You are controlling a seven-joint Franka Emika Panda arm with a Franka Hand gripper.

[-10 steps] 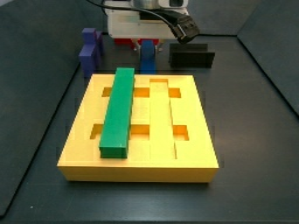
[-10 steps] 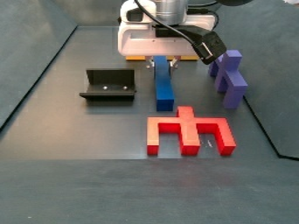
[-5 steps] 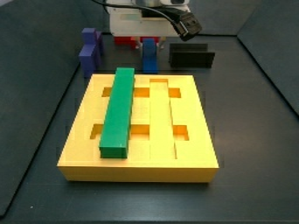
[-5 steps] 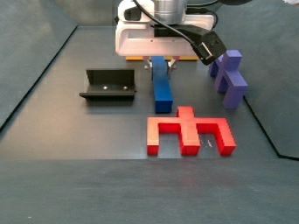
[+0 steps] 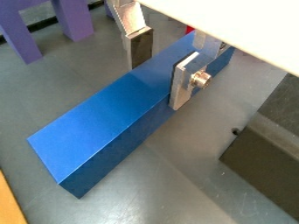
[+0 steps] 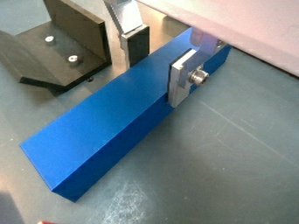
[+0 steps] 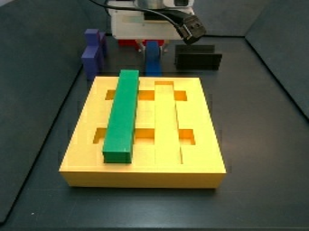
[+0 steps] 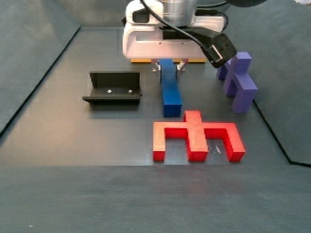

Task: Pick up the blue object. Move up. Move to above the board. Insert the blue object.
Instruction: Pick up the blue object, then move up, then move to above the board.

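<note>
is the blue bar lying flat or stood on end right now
Lying flat. In both wrist views the blue object rests lengthwise on the grey floor, with the gripper straddling its middle, a finger on each long side. It's clamped.

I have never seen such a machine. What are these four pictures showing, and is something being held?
This is a robot arm whose end effector has two flat silver fingers. Two pictures come from cameras on its wrist, looking down along the fingers; two come from cameras fixed beside the table. In both wrist views the fingers stand on either side of the blue object, a long bar lying on the dark floor. They already press it. Nearby are the board, yellow, with a green bar in one groove, a red piece, a purple block and the dark fixture.
</note>
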